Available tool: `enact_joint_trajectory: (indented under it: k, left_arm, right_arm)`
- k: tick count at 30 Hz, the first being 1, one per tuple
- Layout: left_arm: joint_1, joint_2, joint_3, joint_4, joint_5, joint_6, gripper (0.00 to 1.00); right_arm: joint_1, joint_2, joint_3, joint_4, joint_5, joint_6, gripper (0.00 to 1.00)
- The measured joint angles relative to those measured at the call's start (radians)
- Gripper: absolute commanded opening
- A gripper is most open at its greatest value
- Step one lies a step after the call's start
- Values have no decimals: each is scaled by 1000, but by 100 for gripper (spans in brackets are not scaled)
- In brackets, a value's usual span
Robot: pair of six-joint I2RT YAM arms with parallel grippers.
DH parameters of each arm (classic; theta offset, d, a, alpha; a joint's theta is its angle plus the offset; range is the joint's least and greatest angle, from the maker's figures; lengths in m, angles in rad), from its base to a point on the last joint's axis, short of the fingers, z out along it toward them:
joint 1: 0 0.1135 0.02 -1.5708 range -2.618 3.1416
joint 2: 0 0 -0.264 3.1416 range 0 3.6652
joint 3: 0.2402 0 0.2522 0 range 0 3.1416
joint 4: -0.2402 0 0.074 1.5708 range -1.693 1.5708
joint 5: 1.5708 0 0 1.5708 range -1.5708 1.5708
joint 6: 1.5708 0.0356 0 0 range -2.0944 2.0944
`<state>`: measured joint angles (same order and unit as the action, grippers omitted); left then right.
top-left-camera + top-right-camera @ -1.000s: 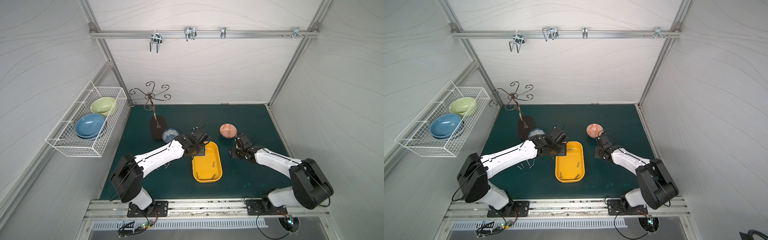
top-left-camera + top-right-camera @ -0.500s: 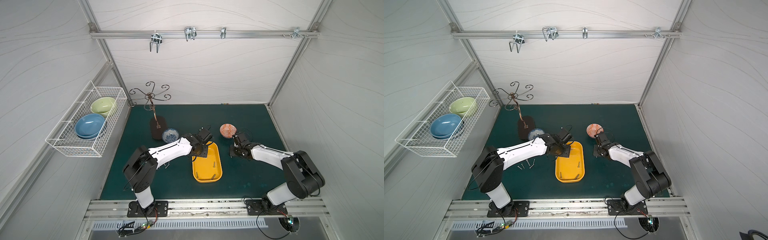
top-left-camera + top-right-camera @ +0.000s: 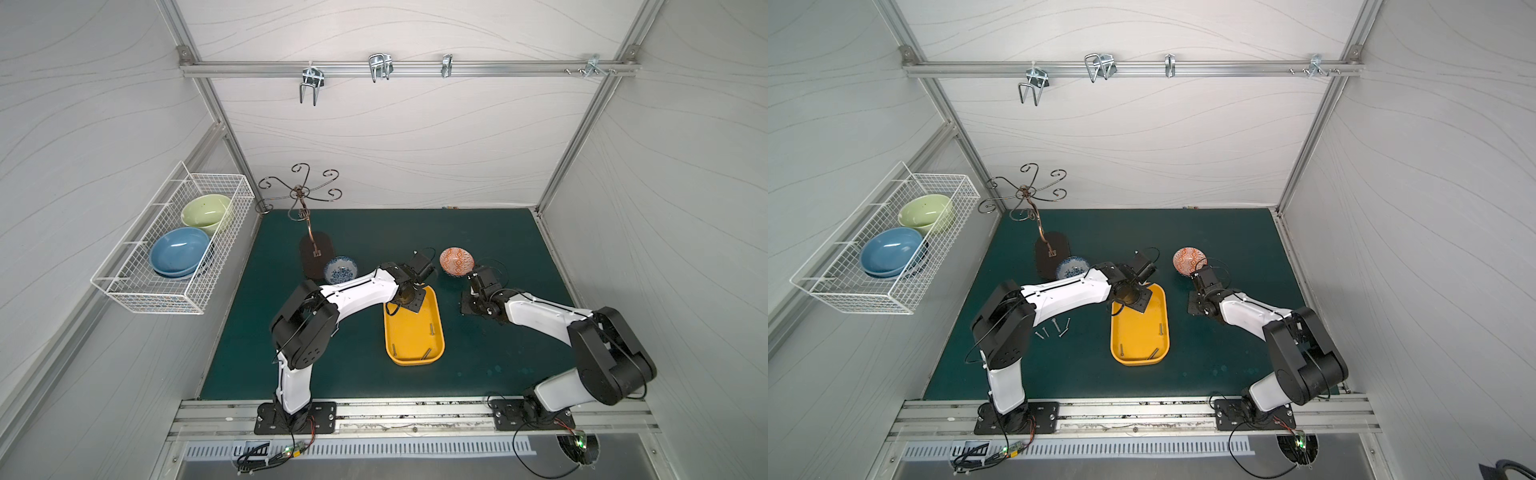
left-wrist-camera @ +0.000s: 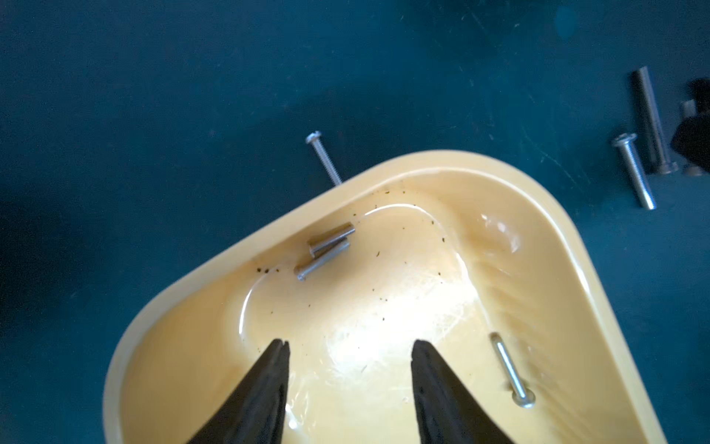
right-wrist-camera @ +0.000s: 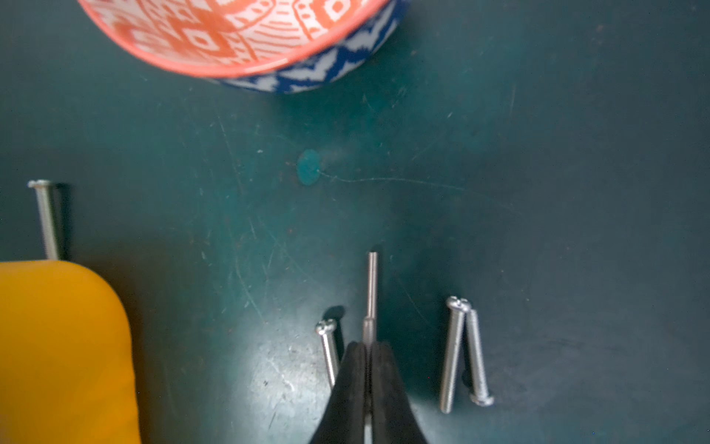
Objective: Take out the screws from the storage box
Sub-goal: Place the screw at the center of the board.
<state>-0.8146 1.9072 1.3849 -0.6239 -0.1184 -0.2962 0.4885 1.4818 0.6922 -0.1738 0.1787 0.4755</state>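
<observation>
Hovering over the far end of the storage box [image 3: 413, 332], your left gripper [image 4: 349, 344] has its jaws spread apart with nothing between them. The box sits mid-mat between the two arms in both top views. You can count three screws inside it in the left wrist view: two short screws [image 4: 332, 235] side by side and touching near one corner, and one longer screw [image 4: 513, 371] along a side wall. Another screw [image 4: 324, 157] lies on the green mat [image 4: 153, 115] just outside the rim.

Your right gripper [image 5: 369, 346] is low over the mat beside the box, near the orange patterned bowl [image 5: 238, 34]. Its fingers pinch a long thin screw [image 5: 371, 284] that sticks out past the tips. Loose screws lie flat on either side: a single screw [image 5: 328, 353], and a pair [image 5: 452, 357] touching at one end. Several more loose screws [image 3: 1054, 326] rest on the mat under the left arm.
</observation>
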Motion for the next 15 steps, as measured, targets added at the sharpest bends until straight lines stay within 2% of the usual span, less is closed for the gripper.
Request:
enact_joint_trajectory:
  k: [5, 15]
  left_arm:
    - [0, 24, 13, -4, 0, 79, 53]
    - [0, 77, 61, -16, -4, 173, 51]
  right_arm:
    - [0, -2, -11, 2, 1, 7, 34]
    - [0, -40, -39, 10, -2, 7, 35]
